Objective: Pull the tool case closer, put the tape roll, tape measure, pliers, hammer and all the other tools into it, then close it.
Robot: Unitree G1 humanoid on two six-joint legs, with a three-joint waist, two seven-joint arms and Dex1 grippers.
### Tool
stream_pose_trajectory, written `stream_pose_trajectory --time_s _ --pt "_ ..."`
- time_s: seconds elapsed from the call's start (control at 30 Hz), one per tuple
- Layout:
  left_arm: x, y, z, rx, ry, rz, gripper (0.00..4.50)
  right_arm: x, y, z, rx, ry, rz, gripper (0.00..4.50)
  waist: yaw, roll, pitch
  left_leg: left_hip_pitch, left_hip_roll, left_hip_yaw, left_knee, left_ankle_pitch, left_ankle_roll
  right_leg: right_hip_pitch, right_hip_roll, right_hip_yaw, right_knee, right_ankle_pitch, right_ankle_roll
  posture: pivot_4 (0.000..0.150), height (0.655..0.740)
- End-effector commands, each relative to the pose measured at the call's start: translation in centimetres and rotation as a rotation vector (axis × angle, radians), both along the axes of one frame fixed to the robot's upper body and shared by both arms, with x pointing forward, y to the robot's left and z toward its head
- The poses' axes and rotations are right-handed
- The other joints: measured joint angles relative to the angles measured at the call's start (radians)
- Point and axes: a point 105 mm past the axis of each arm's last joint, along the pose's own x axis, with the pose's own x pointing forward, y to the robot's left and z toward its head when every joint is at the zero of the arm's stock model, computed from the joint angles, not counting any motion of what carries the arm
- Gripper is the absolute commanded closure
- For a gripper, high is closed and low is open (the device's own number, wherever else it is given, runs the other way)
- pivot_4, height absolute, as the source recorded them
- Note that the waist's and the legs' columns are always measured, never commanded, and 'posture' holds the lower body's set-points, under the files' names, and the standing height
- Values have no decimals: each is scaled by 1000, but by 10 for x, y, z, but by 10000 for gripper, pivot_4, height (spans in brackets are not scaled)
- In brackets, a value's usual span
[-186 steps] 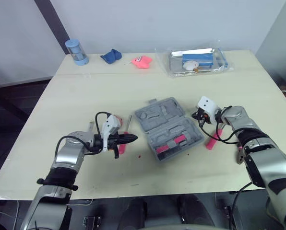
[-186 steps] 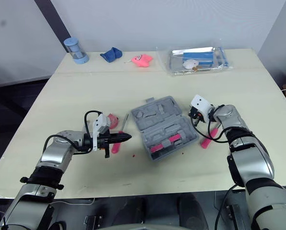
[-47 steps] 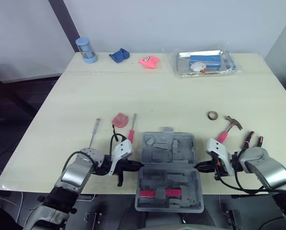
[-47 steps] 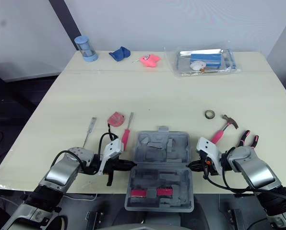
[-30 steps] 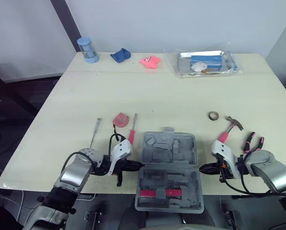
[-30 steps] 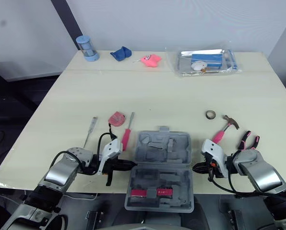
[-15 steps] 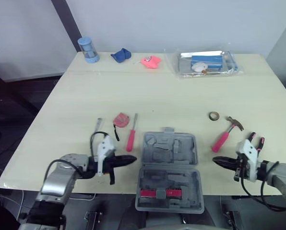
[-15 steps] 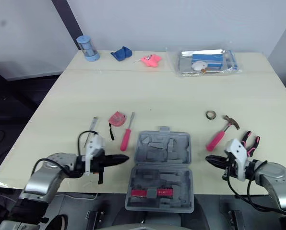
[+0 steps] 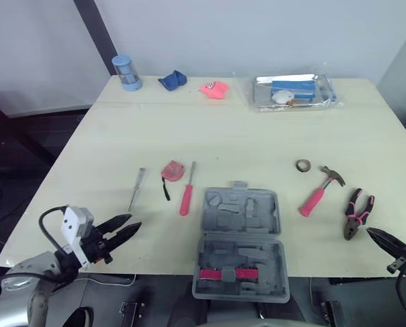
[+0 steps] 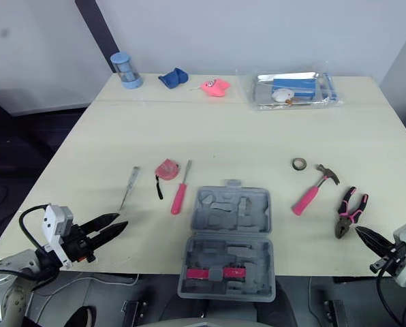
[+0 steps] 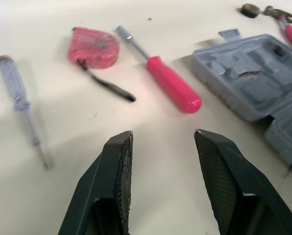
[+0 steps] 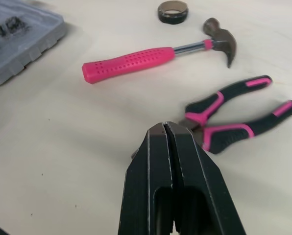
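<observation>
Now both grippers are empty, the case is open at the near edge, and the tools are loose.
Left gripper (image 9: 119, 227) has its jaws apart, holding nothing. It sits low over the near left corner of the table (image 9: 257, 136) and points toward the grey screwdriver (image 9: 136, 188), tape measure (image 9: 172, 170) and pink screwdriver (image 9: 186, 198), likely its side to collect. Right gripper (image 12: 166, 125) has its jaws pressed together, tips just short of the pliers (image 12: 234, 128), with the hammer (image 12: 151, 58) and tape roll (image 12: 173, 11) beyond. It must open before any pick. Case (image 9: 240, 225) lies open between the two tool groups, its front half seemingly overhanging the edge, so the pull looks done. None of the named tools is in it yet.
</observation>
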Motion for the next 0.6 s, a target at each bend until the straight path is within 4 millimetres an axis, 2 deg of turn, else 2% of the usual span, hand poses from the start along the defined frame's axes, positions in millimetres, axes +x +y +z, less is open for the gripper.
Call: stream_pose_trajectory --time_s 0.03,0.07,0.1,0.27,0.3,0.43,0.6 --pt "-11 33 1 22 -20 136 8010 -19 -25 4 -5 -23 -95 35332 -1 0 0 0 0 0 -1 0 0 0 0 0 0 0 0 1500 7400" --pt "-12 37 0 22 -20 155 2805 -22 -28 2 0 -19 -109 30499 -2 0 0 0 0 0 -1 0 0 0 0 0 -1 0 0 1500 7400" --pt "-12 40 -1 21 -21 166 15 -25 -30 1 3 -17 -117 26236 -1 0 0 0 0 0 -1 0 0 0 0 0 -1 0 0 1500 7400" --pt "-21 61 -9 28 -2 267 0 -50 -58 -16 22 22 -239 2791 0 -2 -2 1 0 1 0 0 0 1 0 1 -2 0 0 1500 7400" --pt "-22 63 -11 26 1 277 0 -52 -62 -17 23 22 -253 592 -1 -2 -2 1 0 1 -1 0 0 1 0 1 -2 0 0 1500 7400" --pt "-26 71 -13 20 5 312 0 -57 -72 -20 30 19 -291 592 -2 -2 -2 1 0 1 -1 0 0 1 0 1 -3 0 0 1500 7400" --pt "-27 72 -14 22 7 318 0 -53 -70 -19 33 13 -282 592 -2 -2 -3 1 0 2 -1 0 0 1 0 1 -2 0 0 1500 7400"
